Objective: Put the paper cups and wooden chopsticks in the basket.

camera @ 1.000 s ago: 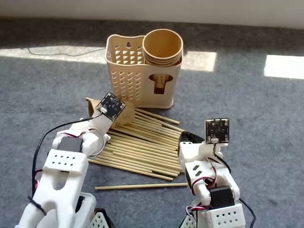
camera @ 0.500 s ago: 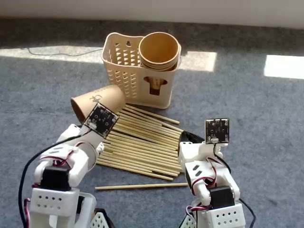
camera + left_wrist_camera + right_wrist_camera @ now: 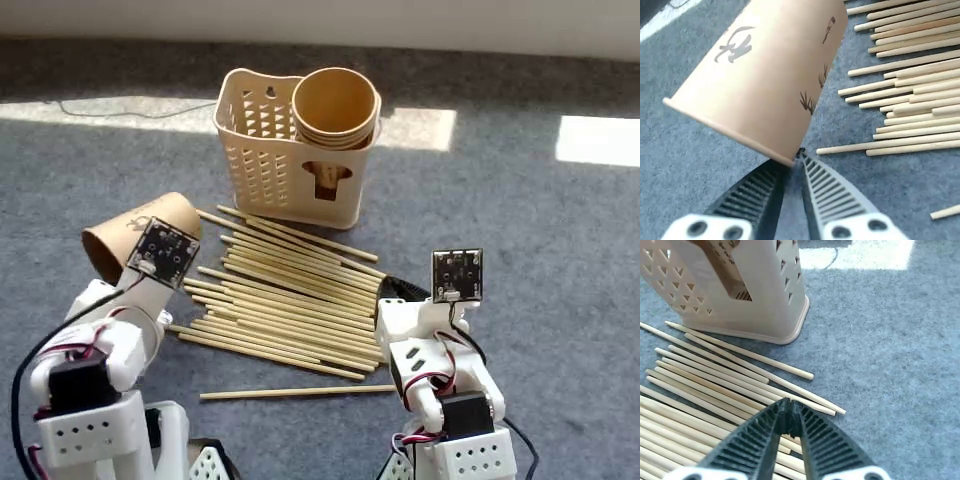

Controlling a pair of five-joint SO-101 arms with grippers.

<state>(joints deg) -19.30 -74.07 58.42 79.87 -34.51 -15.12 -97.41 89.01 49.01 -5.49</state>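
**Q:** High view: where are the task items?
**A:** The basket (image 3: 265, 165) stands upright at the far middle of the surface (image 3: 520, 260). The stacked cups (image 3: 335, 100) sit upright in its right-hand part, with their rims above the basket wall. The chopsticks (image 3: 290, 300) lie flat in a loose pile on the surface in front of the basket. A single chopstick (image 3: 300, 392) lies apart from the pile, nearer the arms. The held cup (image 3: 125, 228) is on its side to the left of the pile, its mouth turned away from the basket. Whether it touches the surface cannot be determined.

**Q:** Is any marking legible there?
**A:** There is dark print on the held cup's wall, but it is too small to read.

**Q:** Left wrist view: what is the end effector state?
**A:** The left end effector (image 3: 798, 151) is closed onto the rim of the held cup. Its jaws are almost together and pinch the rim wall at the tips. The cup wall carries dark, brush-like marks, and no word can be made out. Chopstick ends lie on the surface beside the cup.

**Q:** Right wrist view: what is the end effector state?
**A:** The right end effector (image 3: 789, 402) is fully closed, tips touching, and holds nothing. It hangs above the chopsticks, near a corner of the basket. A cut-out in the basket wall exposes a cup wall with dark print that is not legible.
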